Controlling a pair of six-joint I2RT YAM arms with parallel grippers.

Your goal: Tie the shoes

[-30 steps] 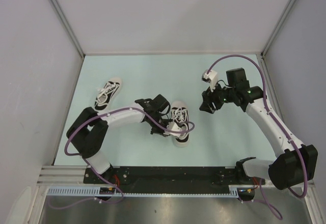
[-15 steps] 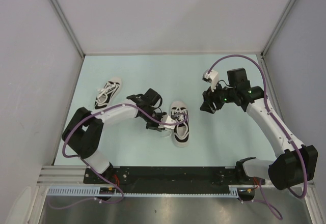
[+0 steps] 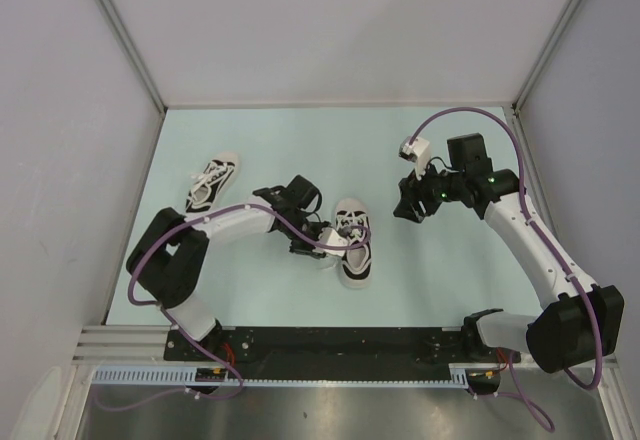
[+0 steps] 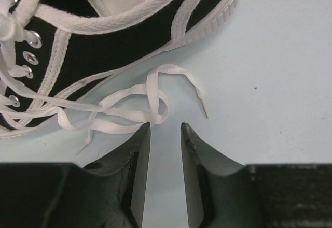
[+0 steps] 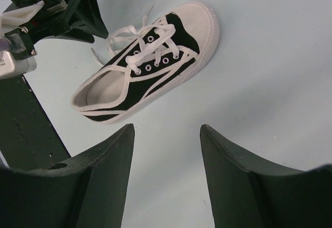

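Your left arm folds at the elbow near the left side of the table [image 3: 300, 140], and its forearm stretches low towards the right. Your left gripper [image 4: 165, 127] sits beside the near shoe [image 3: 352, 242]. Its fingers are parted by a narrow gap and pinch nothing, and a loose white lace [image 4: 150, 101] lies on the table right at their tips. Your right arm runs forward along the right side, with its wrist bent left. Your right gripper [image 3: 408, 210] hangs above the table to the right of that shoe, spread wide and empty. The second shoe [image 3: 212, 182] lies well apart, near the left edge.
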